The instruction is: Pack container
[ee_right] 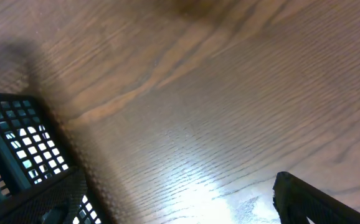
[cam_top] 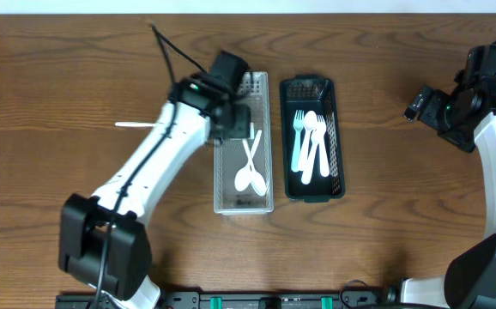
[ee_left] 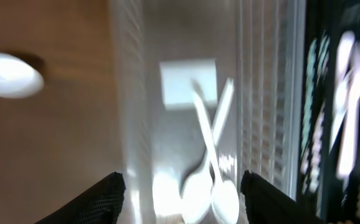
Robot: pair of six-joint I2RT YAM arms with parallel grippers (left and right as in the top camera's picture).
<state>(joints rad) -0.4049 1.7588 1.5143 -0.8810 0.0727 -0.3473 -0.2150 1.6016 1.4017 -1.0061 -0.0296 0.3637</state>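
A: How far is packing getting on?
B: Two spoons (cam_top: 251, 167) are lying in the white basket (cam_top: 222, 184); one utensil (cam_top: 135, 125) is waiting on the desk (cam_top: 59, 69), left. The left end effector (ee_left: 181, 183) and right end effector (cam_top: 421, 103) are hanging spread, empty.

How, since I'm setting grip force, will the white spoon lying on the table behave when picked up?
The white spoon looks like thin plastic, so probably light and slightly flexible. It lies flat on the smooth table, so it may skid when pinched.
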